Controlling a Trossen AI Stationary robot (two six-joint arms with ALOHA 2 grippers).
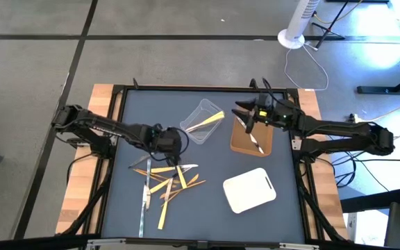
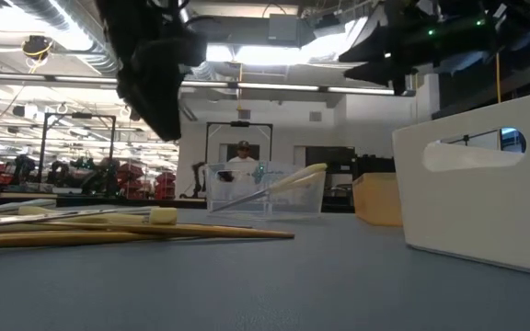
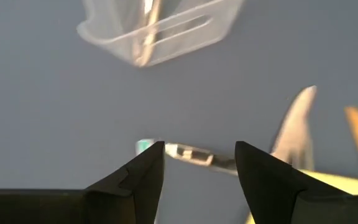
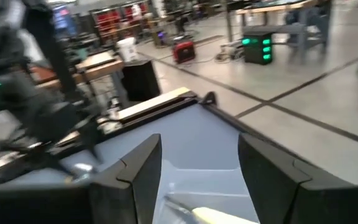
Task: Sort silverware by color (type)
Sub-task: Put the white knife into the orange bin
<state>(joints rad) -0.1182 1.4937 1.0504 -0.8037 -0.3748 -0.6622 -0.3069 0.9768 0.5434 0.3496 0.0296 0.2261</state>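
The silverware lies in a loose pile on the grey mat, pale yellow, silver and orange-brown pieces crossing each other; the low view shows it flat on the table. My left gripper hangs open over the pile's far end, pointing steeply down. A silver piece lies on the mat below the gap of my left gripper, untouched. A pale yellow piece leans in the clear tub. One silver piece lies on the brown tray. My right gripper is open, level, above that tray's far end, holding nothing.
A white tray sits at the near right, tall in the low view. The tub stands between the two grippers. The table's black frame rims the mat. Bare mat lies between the pile and the white tray.
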